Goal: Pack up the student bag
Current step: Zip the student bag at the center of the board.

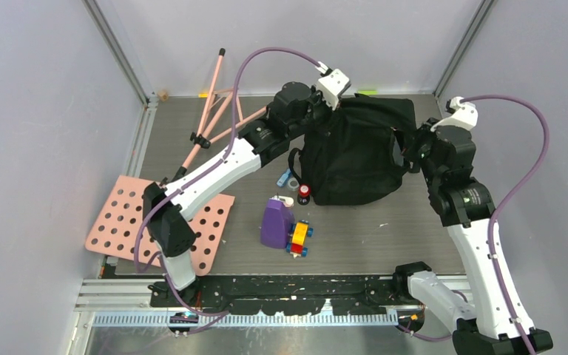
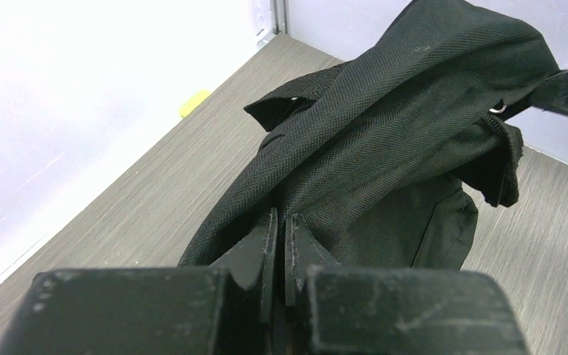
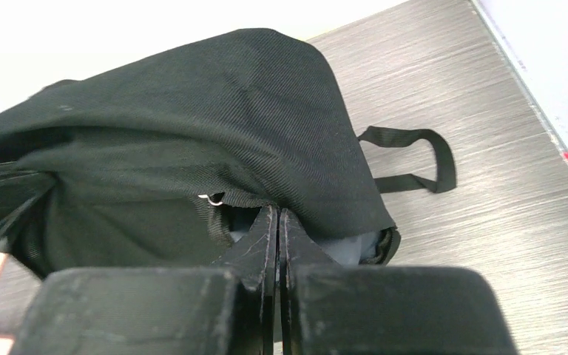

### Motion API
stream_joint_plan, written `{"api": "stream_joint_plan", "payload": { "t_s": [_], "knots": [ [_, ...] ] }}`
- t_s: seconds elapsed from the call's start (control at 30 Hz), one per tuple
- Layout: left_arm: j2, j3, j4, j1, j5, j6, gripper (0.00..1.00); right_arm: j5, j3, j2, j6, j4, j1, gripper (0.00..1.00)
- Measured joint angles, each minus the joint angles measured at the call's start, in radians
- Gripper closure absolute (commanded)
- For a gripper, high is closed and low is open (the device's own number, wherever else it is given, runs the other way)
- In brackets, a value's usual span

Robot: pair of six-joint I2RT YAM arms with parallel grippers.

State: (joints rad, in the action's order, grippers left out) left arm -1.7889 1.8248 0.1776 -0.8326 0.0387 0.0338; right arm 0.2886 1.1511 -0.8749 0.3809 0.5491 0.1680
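The student bag (image 1: 359,151) is a large floppy black fabric backpack standing at the back middle of the table. My left gripper (image 1: 330,106) is at its upper left corner. In the left wrist view that gripper (image 2: 281,216) is shut, pinching a fold of the bag's fabric (image 2: 384,111). My right gripper (image 1: 408,144) holds the bag's right side. In the right wrist view it (image 3: 277,209) is shut on the bag's (image 3: 192,111) rim beside a metal zipper ring (image 3: 213,198), with pale lining showing inside. Between the two grips the top is lifted and stretched.
In front of the bag stand a purple bottle-like container (image 1: 276,223), a red, yellow and blue block toy (image 1: 300,239), a small red-capped bottle (image 1: 304,194) and a small blue item (image 1: 285,180). A pink perforated board (image 1: 159,222) and pink rods (image 1: 211,118) lie left. A strap loop (image 3: 421,159) trails out.
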Motion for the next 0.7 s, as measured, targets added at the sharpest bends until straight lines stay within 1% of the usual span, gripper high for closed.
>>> {"api": "stream_joint_plan", "payload": {
  "t_s": [0.23, 0.3, 0.33, 0.37, 0.4, 0.47, 0.6, 0.67, 0.7],
  "knots": [
    [0.007, -0.009, -0.021, 0.018, 0.05, -0.011, 1.0, -0.065, 0.103, 0.025, 0.014, 0.089, -0.014, 0.99],
    [0.014, -0.016, -0.023, 0.023, 0.048, -0.015, 1.0, -0.042, 0.105, 0.045, -0.005, 0.107, -0.025, 0.91],
    [0.018, -0.023, -0.024, 0.032, 0.051, -0.021, 1.0, -0.026, 0.104, 0.058, -0.011, 0.119, -0.037, 0.79],
    [0.022, -0.027, -0.027, 0.047, 0.07, -0.034, 1.0, -0.023, 0.093, 0.077, -0.014, 0.121, -0.05, 0.73],
    [0.024, -0.029, -0.029, 0.058, 0.087, -0.047, 1.0, -0.023, 0.077, 0.097, -0.023, 0.122, -0.05, 0.64],
    [0.026, -0.032, -0.029, 0.081, 0.1, -0.071, 1.0, -0.006, 0.043, 0.134, -0.035, 0.12, -0.06, 0.55],
    [0.026, -0.04, -0.032, 0.117, 0.124, -0.114, 1.0, -0.018, -0.042, 0.209, -0.047, 0.126, -0.076, 0.49],
    [0.028, -0.046, -0.032, 0.121, 0.13, -0.128, 1.0, -0.037, -0.076, 0.231, -0.049, 0.127, -0.076, 0.43],
    [0.031, -0.048, -0.032, 0.121, 0.13, -0.131, 1.0, -0.046, -0.087, 0.237, -0.051, 0.129, -0.076, 0.39]
  ]
}}
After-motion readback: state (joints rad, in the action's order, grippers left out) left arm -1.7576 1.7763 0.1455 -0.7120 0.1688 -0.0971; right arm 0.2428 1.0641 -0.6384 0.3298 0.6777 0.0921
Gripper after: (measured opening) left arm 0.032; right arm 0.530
